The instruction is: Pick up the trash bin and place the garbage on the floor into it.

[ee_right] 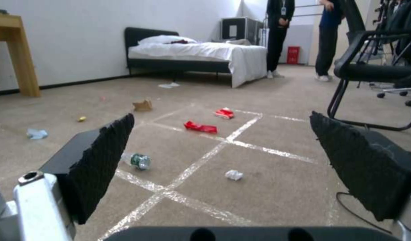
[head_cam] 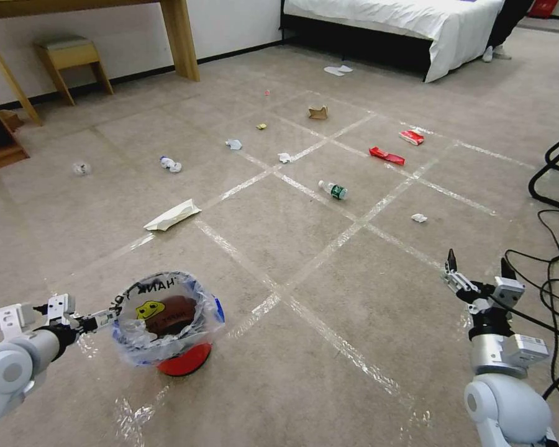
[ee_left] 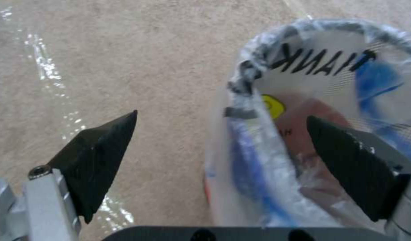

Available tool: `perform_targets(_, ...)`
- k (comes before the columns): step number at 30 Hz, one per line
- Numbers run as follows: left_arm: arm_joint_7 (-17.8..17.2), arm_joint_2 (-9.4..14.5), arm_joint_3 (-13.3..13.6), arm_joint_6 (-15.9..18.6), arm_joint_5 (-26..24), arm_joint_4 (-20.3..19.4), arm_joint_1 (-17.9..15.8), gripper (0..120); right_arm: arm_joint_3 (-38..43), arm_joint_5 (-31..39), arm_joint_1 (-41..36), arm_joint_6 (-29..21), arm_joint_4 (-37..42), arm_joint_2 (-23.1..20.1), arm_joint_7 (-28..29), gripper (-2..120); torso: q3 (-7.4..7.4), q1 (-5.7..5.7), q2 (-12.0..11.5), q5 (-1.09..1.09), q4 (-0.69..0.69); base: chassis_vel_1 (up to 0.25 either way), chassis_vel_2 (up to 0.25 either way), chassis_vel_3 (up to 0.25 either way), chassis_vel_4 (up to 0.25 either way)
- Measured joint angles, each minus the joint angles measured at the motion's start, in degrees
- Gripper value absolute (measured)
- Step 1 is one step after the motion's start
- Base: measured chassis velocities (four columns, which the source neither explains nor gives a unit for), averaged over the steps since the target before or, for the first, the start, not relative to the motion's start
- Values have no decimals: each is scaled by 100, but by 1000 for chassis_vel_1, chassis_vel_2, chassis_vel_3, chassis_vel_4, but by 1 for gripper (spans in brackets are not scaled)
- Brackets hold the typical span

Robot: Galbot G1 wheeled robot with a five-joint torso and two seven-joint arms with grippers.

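While my left gripper (head_cam: 109, 318) straddles the near rim of the trash bin (head_cam: 183, 360), its fingers (ee_left: 98, 157) are spread apart, one outside on the carpet side and one inside the bag-lined mouth, not yet clamped on anything. The bin sits on the floor (head_cam: 354, 298) at about 7 o'clock in the head view, so I judge the pickup is only being lined up. My right gripper (head_cam: 478, 270) hovers at 4 o'clock, fingers wide and holding nothing.

All the garbage I can see lies out on the carpet: the green-labelled bottle (head_cam: 334, 190) near centre, folded white paper (head_cam: 172, 216) at 10 o'clock, two red wrappers (head_cam: 386, 155) at 1 o'clock, a brown paper bag (head_cam: 318, 112) at 12, plus crumpled tissues (head_cam: 418, 218). So, by my reading, grasping the bin and every collection remain.
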Motion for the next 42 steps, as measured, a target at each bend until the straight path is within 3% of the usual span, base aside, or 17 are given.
perform_targets(7, -90, -56, 240, -10, -134, 18, -187, 100, 15, -18, -34, -15, 28, 22, 21, 100, 0, 0, 0, 0, -1, 0, 0, 0, 0)
perform_targets(15, 63, -19, 456, -49, -104, 628, -431, 100, 76, -23, -109, -46, 143, 14, 42, 100, -1, 0, 0, -1, 0, 0, 0, 0, 0)
perform_targets(21, 87, -32, 561, -68, -92, 740, -537, 100, 100, -38, -150, -51, 184, 19, 48, 100, -1, 0, 0, 0, 0, 0, 0, 0, 0)
perform_targets(26, 66, -65, 867, -50, -98, 914, -768, 100, 151, -41, -196, -52, 234, 21, 63, 100, -1, 0, 0, -1, 0, 0, 0, 0, 0)
perform_targets(31, 70, -74, 977, -55, -91, 1041, -853, 100, 164, -40, -201, -52, 239, 24, 69, 100, -1, 0, 0, 3, 1, 0, 0, 0, 0)
perform_targets(34, 109, -54, 967, -58, -69, 1072, -844, 94, 159, -44, -195, -52, 228, 34, 71, 100, -1, 0, 1, 2, 0, 0, 0, 0, 0)
perform_targets(38, 173, 30, 878, -62, -48, 1065, -735, 76, 110, -75, -160, -52, 176, 55, 72, 100, -1, 0, 1, -2, 0, 0, 0, 0, 0)
perform_targets(42, 188, 70, 838, -66, -47, 1031, -659, 66, 78, -94, -122, -52, 139, 63, 72, 100, -1, 0, 1, -3, 0, 0, 0, 0, 0)
